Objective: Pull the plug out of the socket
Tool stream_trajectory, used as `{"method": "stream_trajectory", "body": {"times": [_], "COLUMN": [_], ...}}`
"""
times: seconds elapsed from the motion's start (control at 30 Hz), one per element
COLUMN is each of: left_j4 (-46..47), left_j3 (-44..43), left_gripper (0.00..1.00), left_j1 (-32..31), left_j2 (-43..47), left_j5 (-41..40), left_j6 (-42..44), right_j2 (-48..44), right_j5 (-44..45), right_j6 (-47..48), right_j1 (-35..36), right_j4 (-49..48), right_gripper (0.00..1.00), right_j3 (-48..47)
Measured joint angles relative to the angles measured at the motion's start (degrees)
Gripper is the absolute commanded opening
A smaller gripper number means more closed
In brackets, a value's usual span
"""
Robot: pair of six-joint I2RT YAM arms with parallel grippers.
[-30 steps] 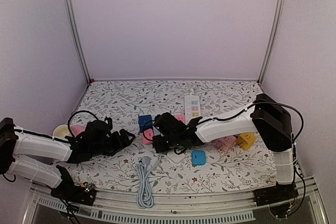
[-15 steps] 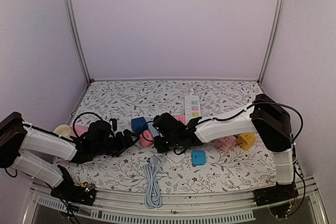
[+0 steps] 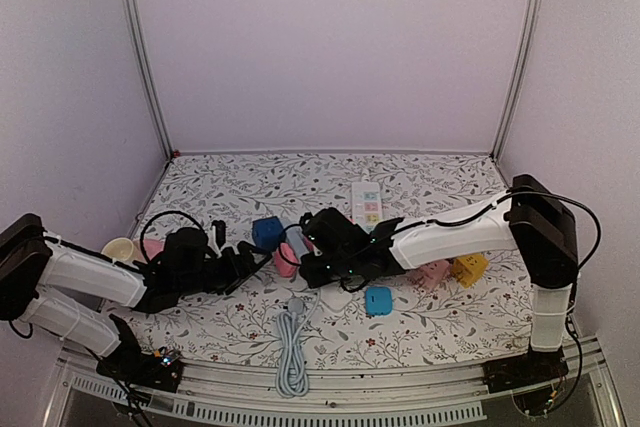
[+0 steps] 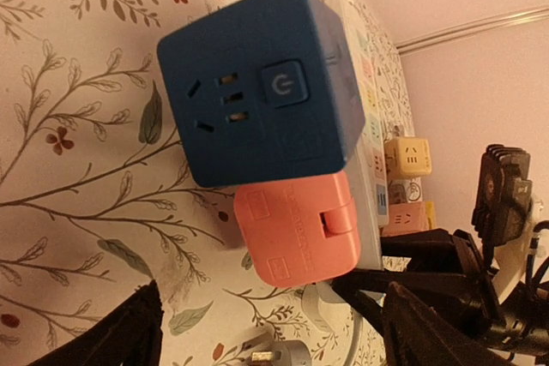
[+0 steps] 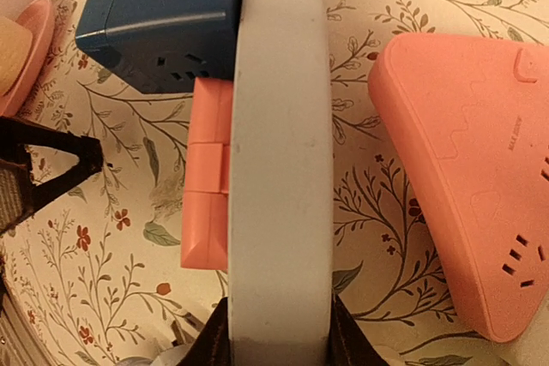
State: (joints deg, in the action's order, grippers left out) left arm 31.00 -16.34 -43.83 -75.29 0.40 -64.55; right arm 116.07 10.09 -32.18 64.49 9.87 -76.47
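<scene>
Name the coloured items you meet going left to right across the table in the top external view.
cream cup → blue cube socket → small blue adapter → pink cube → yellow cube

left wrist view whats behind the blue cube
A white power strip runs behind the blue cube, partly covered by it and by the salmon block touching its side. A yellow cube sits further back. Whether prongs join block and cube is hidden.

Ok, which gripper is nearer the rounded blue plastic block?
Right. The right gripper, holding a white bar, sits just left of and beyond the rounded blue plastic block; the left gripper is farther left.
</scene>
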Motion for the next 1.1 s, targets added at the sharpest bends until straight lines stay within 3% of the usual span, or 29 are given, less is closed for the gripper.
{"method": "stream_trajectory", "body": {"times": [0.63,0.77,1.1], "left_j4": [15.19,16.76,19.91], "left_j3": [1.81,1.31,0.63], "left_gripper": [0.86,0.77,0.40], "left_j1": [-3.80,-4.70,-6.23], "left_j2": [2.12,2.62,1.97], "left_j5": [2.82,3.34,3.91], "left_j6": [0.46,0.81,0.28], "right_j2": [-13.00,-13.51,-17.44], "right_j5": [-13.90,-15.82,-16.41], "right_j6": [-1.64,-2.29,-2.86], "right_j1": [-1.20,-1.31,-2.03], "right_j4": [-19.85,-21.94,-24.55], "right_gripper": [0.02,0.02,0.02], "right_j3": [14.25,14.82,18.64]}}
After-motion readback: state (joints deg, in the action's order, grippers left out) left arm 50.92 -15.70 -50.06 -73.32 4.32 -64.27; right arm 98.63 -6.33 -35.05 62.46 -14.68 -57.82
